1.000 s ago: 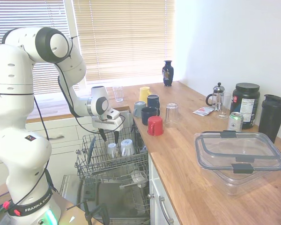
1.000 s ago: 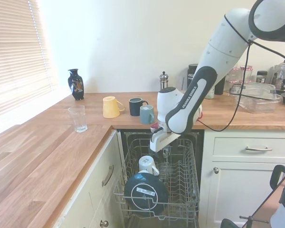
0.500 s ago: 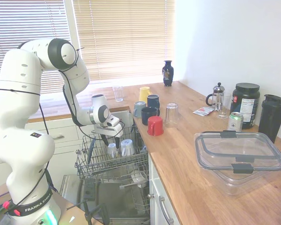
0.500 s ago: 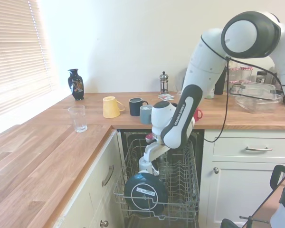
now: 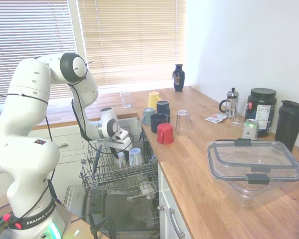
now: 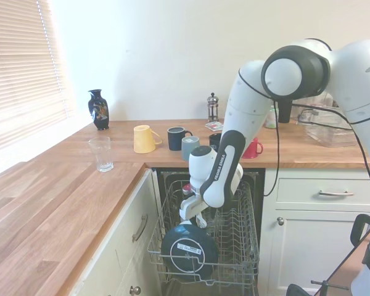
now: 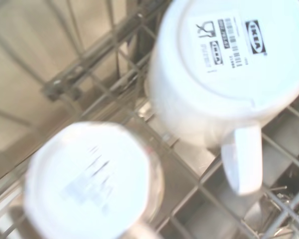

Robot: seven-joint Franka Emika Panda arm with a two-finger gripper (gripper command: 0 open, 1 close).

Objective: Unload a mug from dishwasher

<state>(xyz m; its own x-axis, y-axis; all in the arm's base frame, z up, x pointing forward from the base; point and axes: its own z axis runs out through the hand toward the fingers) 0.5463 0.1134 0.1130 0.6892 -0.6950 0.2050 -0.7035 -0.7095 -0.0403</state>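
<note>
Over the last second I bring the arm down from above the rack into the dishwasher — the gripper now sits low among the wires, right at the mug. The approach is nearly done; the grasp comes next, I judge. The mug stands upside down in the upper rack, beside a narrower pale cup (label plain in the wrist view). The fingers are apart — nothing appears held.
</note>
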